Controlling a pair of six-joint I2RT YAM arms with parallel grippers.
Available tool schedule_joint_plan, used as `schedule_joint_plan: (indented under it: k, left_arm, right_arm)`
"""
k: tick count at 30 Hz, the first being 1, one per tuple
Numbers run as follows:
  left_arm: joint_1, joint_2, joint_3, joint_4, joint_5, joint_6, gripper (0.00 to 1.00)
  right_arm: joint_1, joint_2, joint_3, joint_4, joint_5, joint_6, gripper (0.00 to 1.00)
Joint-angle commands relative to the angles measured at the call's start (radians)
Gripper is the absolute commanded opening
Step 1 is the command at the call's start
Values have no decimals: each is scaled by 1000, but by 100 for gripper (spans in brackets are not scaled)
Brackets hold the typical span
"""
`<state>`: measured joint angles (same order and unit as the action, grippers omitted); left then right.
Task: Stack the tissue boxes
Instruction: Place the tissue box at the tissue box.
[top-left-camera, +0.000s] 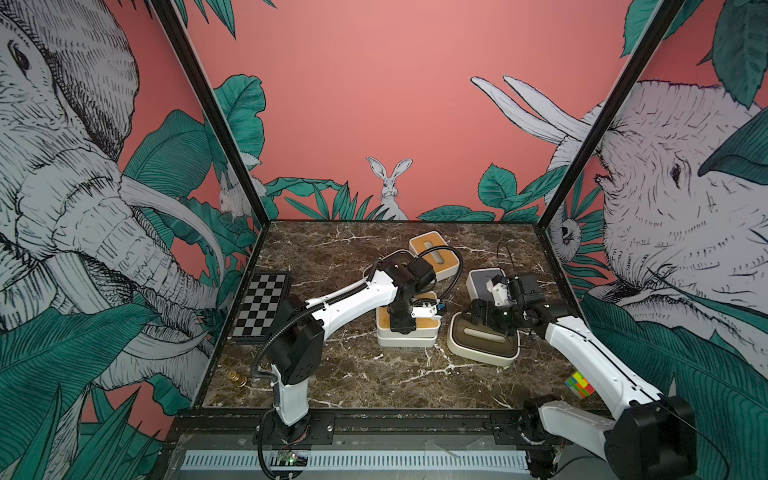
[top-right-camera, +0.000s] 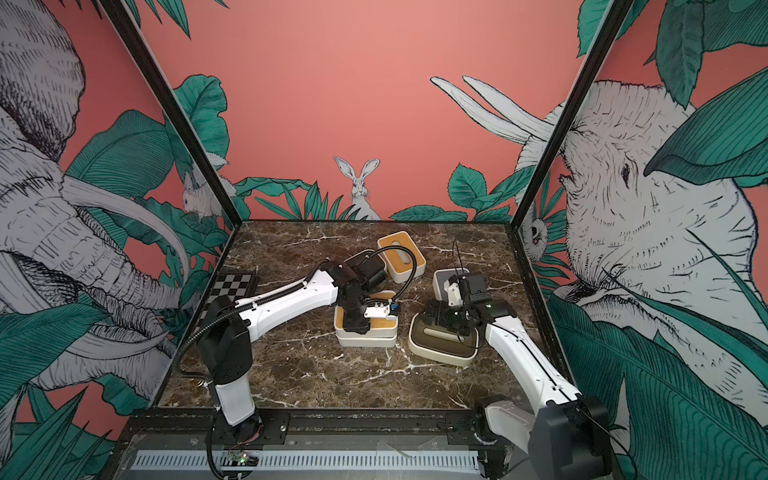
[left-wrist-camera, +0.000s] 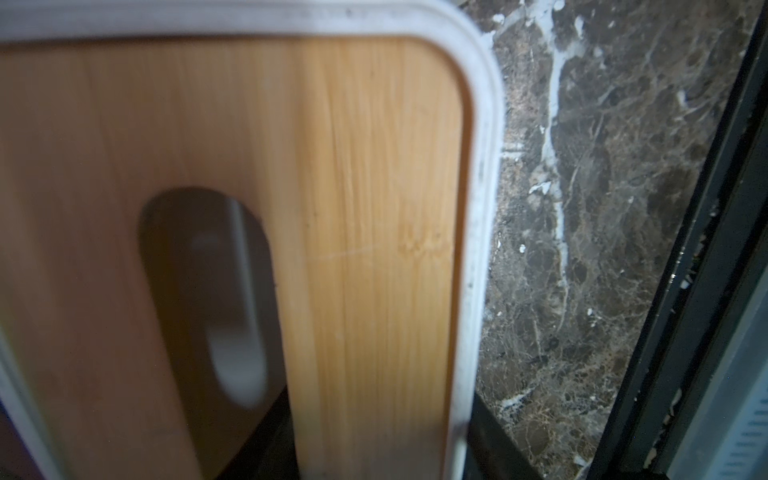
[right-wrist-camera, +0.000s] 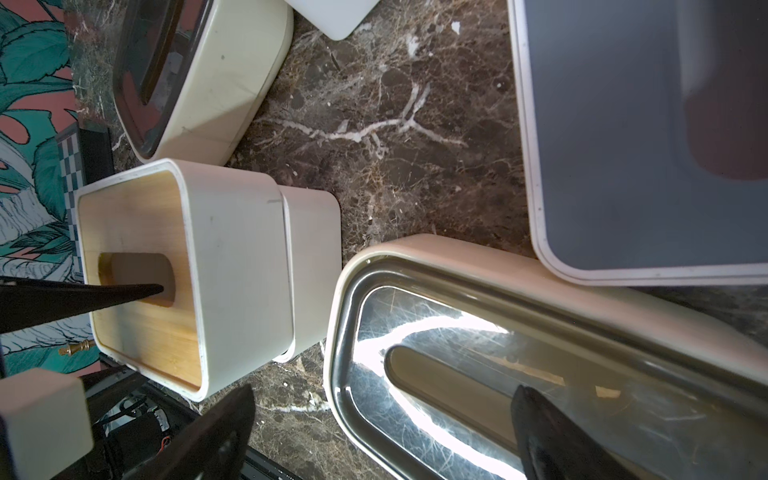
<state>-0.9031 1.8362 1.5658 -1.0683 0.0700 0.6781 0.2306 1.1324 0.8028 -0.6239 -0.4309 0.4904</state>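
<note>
Bamboo grain streaks the rounded box under our left gripper, whose jaws we cannot read; our right gripper gapes above a glossy brown-lidded box.

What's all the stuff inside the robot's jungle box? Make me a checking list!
Surface: brown marble table, no spills seen.
Job's things: six tissue boxes; upper bamboo box sits on a white box; back bamboo box, dark-lid box, grey-lid box and brown-lid box stand singly.
Clutter: checkerboard, coloured cube, gold chess pieces.
Grippers: left gripper has one finger in the upper bamboo box's slot and seems to pinch it; right gripper is open above the brown-lid box.
Cables: black hose loops over the back bamboo box.
Surroundings: jungle wallpaper, black frame.
</note>
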Motion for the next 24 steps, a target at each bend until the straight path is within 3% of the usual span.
schedule_joint_plan:
  k: [1, 24]
  left_arm:
    - [-10, -29, -20, 4, 6, 1, 17]
    - [-11, -85, -69, 26, 5, 74, 16]
  right_arm:
    - [-4, 7, -8, 23, -10, -4, 97]
    - [-4, 21, -7, 39, -25, 2, 97]
